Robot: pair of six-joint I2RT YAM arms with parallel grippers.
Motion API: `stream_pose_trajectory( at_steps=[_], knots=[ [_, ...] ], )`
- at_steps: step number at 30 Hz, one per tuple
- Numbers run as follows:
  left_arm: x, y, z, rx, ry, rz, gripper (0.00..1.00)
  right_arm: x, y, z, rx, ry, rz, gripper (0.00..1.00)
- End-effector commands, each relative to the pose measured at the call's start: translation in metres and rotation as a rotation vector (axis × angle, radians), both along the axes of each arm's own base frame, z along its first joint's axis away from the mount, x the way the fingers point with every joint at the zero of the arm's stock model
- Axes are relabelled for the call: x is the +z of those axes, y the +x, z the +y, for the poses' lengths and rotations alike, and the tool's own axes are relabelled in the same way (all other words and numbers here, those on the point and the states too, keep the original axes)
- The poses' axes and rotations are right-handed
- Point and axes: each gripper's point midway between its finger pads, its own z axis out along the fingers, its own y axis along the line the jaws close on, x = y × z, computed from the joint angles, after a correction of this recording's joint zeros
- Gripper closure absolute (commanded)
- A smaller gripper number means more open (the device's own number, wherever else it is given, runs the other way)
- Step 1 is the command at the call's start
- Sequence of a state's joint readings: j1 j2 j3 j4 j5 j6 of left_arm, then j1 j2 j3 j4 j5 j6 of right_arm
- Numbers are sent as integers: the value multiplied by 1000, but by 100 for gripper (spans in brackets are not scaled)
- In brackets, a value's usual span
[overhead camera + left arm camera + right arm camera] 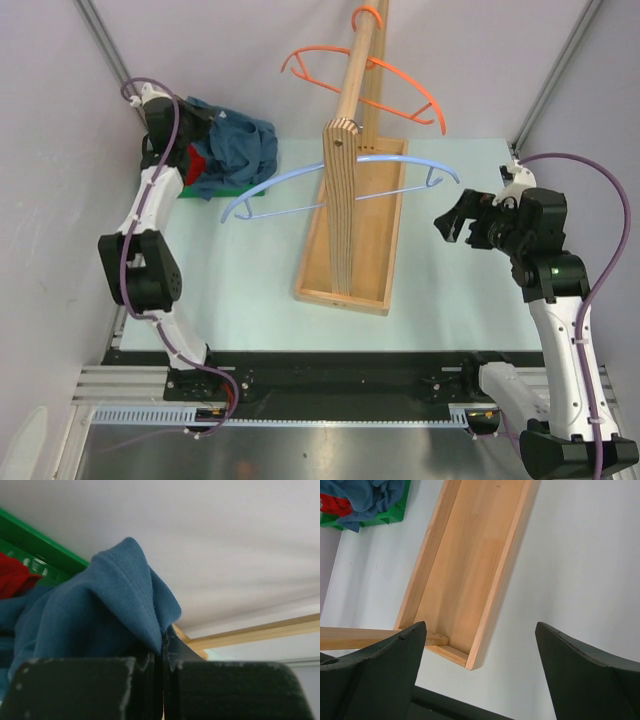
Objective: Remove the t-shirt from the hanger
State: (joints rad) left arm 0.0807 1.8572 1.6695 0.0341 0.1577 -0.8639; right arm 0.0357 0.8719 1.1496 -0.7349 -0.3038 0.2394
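Note:
The blue t-shirt (237, 143) lies bunched on a green bin (222, 191) at the far left, off the hanger. The light blue hanger (400, 161) hangs bare on the wooden rack (343, 190). My left gripper (196, 150) is at the bin, shut on a fold of the blue t-shirt (115, 595); in the left wrist view the cloth comes up out of the closed left gripper (162, 641). My right gripper (447, 227) is open and empty to the right of the rack; in the right wrist view the right gripper (480, 630) hovers over the table.
An orange hanger (400, 78) hangs higher on the rack's pole. The rack stands in a long wooden tray (470, 570). A red cloth (14, 576) lies in the green bin (45, 545) under the t-shirt. Grey walls close in the left and back.

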Motion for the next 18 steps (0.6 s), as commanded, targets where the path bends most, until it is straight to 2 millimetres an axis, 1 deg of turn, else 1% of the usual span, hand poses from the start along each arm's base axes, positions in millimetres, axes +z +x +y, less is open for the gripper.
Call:
stream_pose_trajectory(
  at_steps=[1, 2, 3, 4, 5, 6, 7, 8, 9, 10, 11, 12, 13, 14, 15, 16, 17, 18],
  knots=[
    [45, -39, -12, 31, 181, -134, 100, 0, 0, 2, 8, 10, -15, 5],
    [48, -48, -14, 43, 211, -140, 100, -3, 1, 3, 9, 11, -8, 5],
    [27, -51, -10, 56, 217, -97, 100, -3, 1, 4, 15, 13, -6, 5],
    [19, -55, -9, 64, 217, -79, 100, -3, 1, 4, 14, 15, -7, 5],
    [-6, -59, 4, 140, 200, -19, 100, -5, 1, 4, 15, 16, -2, 5],
    [-11, -63, 8, 173, 188, -9, 100, -7, 1, 5, 15, 15, 2, 5],
    [-22, -65, 14, 207, 174, 17, 100, -7, 1, 5, 15, 15, 1, 5],
    [-40, -68, 24, 275, 139, 56, 100, -7, 1, 4, 15, 16, 1, 5],
    [-55, -68, 28, 304, 127, 98, 100, -8, 1, 4, 14, 13, 5, 5],
    [-65, -69, 32, 332, 109, 125, 100, -9, 1, 4, 11, 12, 8, 5],
    [-72, -66, 34, 365, 60, 146, 100, -10, 1, 3, 9, 8, 10, 5],
    [-91, -65, 34, 372, 49, 203, 100, -11, 1, 2, 8, 5, 12, 5],
    [-98, -61, 33, 371, 33, 217, 100, -12, 1, 2, 8, 2, 17, 5],
    [-95, -53, 30, 364, 4, 209, 100, -13, 1, 2, 7, -1, 20, 5],
    [-99, -47, 22, 328, -21, 217, 100, -13, 1, 2, 7, -3, 22, 5],
    [-123, -39, 18, 314, -40, 264, 100, -13, 1, 1, 4, -6, 22, 5],
    [-117, -28, 12, 300, -93, 258, 100, -14, 2, 1, 2, -7, 25, 5],
    [-124, -19, 2, 252, -121, 271, 100, -14, 2, 0, -1, -9, 25, 5]
  ],
)
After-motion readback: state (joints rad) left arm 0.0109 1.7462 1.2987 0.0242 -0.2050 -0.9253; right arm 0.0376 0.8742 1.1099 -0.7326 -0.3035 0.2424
